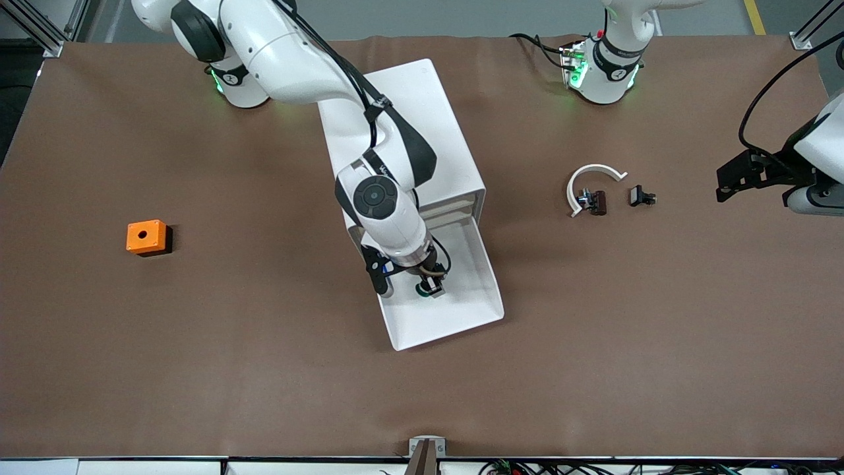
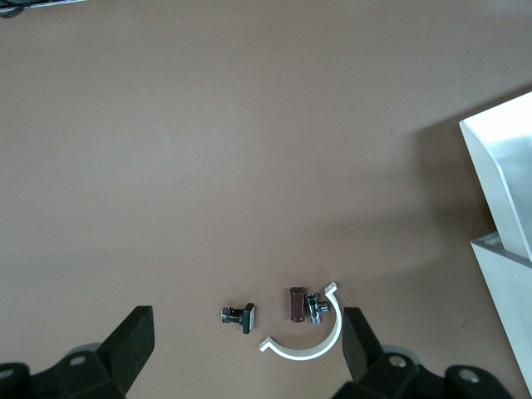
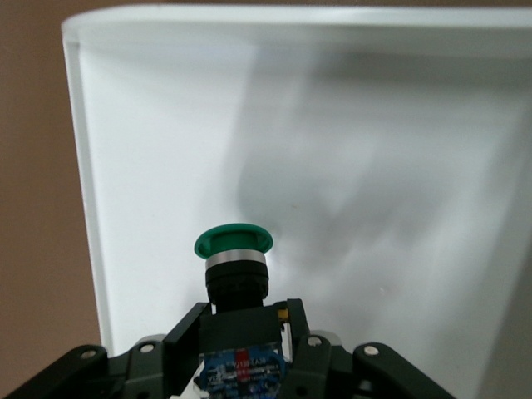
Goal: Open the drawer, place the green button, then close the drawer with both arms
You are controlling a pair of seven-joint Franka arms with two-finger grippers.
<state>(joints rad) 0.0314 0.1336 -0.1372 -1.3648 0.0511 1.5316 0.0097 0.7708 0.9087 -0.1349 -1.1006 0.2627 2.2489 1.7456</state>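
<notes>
White drawer (image 1: pixel 461 316) stands pulled open; the right gripper (image 1: pixel 430 287) hangs over it, fingers clamped on the green-capped button (image 3: pixel 233 243), not yet released. Left gripper (image 2: pixel 241 349) waits spread wide and empty over the worktop (image 1: pixel 264 369); closing remains.

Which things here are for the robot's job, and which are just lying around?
For the job:
- drawer, pulled open
- green button, held over it by the right hand

Just lying about:
- orange cube
- white curved piece
- two small dark parts
</notes>
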